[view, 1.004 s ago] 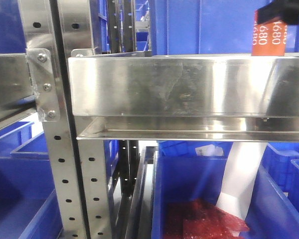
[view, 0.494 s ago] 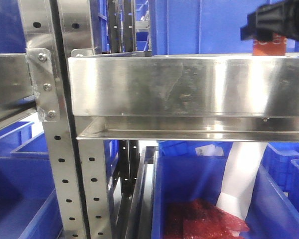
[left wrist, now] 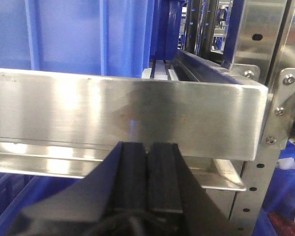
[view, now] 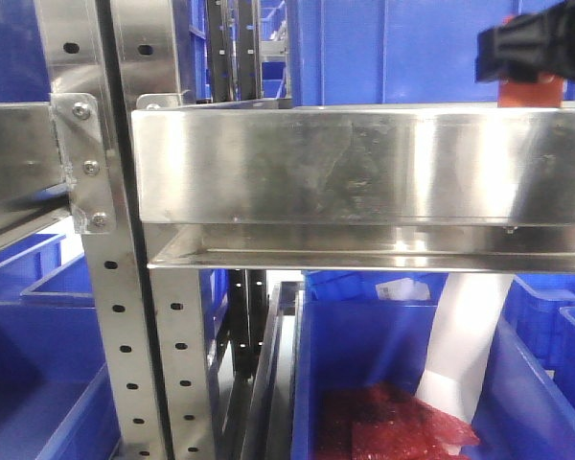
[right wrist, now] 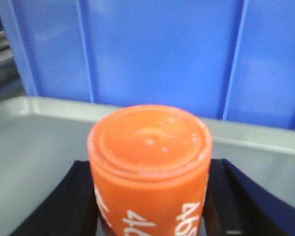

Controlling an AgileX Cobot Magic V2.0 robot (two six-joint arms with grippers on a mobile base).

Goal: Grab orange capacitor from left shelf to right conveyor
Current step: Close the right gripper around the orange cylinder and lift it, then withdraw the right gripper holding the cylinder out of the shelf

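Right gripper (right wrist: 150, 199) is clamped on the capacitor (right wrist: 150, 157): a black finger (right wrist: 81, 201) presses against each side of the orange can. The can stands upright, flat top up, with white numerals on its side. Behind it lies a pale grey surface, and beyond that the ribbed wall of a blue bin (right wrist: 152, 54).

In the front view this gripper is a black block at the top right. A strip of orange shows under it, just above the top edge of the shelf (view: 364, 172) beam. Whether the can's base touches the shelf or hangs just clear cannot be told.

Left gripper (left wrist: 148, 172) has its two black fingers pressed together with nothing between them, pointing at the front of a brushed steel beam.

A perforated post (view: 115, 335) with a bolted bracket (view: 84, 163) stands at the left. Under the beam sit more blue bins, one holding crinkled red material (view: 393, 426) and a white strip (view: 470, 335).
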